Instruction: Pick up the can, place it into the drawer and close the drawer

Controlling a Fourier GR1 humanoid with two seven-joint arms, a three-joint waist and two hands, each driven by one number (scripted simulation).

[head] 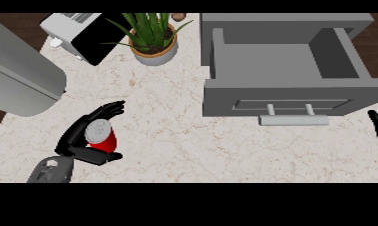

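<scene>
Can: the red can (104, 139) with its silver top stands upright near the front-left corner of the desk (162, 120), well apart from the drawer.
Left hand: the left hand (83, 137) is still open round the can, fingers reaching out past it, thumb at its near side, so it's not yet holding the can.
Right hand: only a black sliver of the right hand (373, 121) peeks in at the desk's right edge; whether its fingers are spread or curled, I cannot tell.
Drawer: the grey drawer (284, 67) sits pulled open at the back-right of the desk, its tray bare and its handle (293, 119) facing the front edge.
Plant: a potted plant (153, 40) stands at the back edge, just left of the drawer.
Toaster: a white toaster (74, 32) with a black side panel sits towards the back-left corner, beside the plant.
Left edge: a big grey rounded object (26, 77) hangs over the desk's left edge.
</scene>
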